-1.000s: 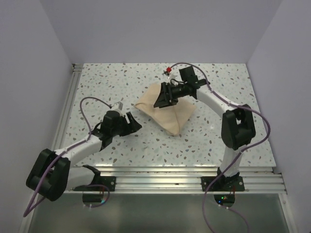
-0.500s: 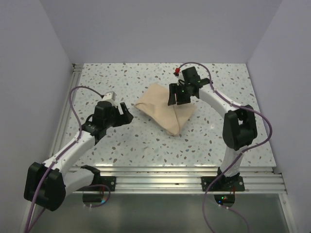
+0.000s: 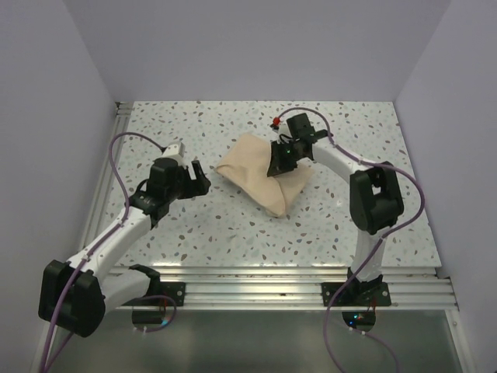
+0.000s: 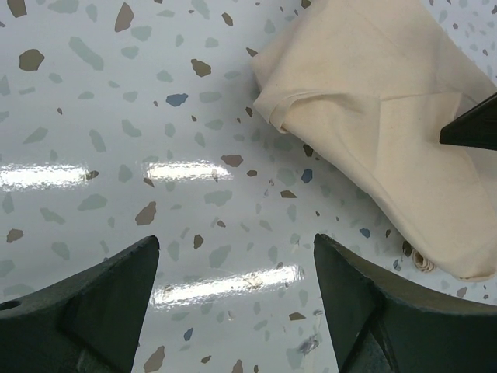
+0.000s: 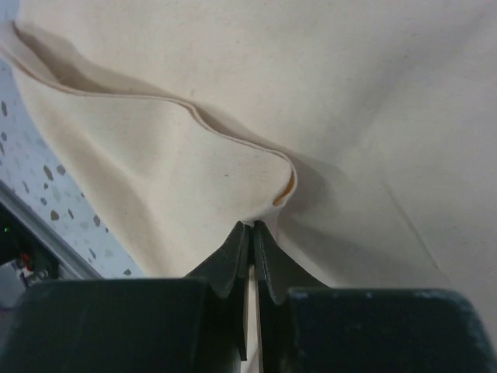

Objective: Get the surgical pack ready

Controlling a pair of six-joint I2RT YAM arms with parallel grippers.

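Pinching surgical pack (image 5: 326, 93) fold, seemingly: right fingers (image 5: 231, 263).

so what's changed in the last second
The right fingers shifted right along the surgical pack and pinched shut on a fold of its cloth. The left fingers moved further out over the table, still open and holding nothing. The pack lies where it was.
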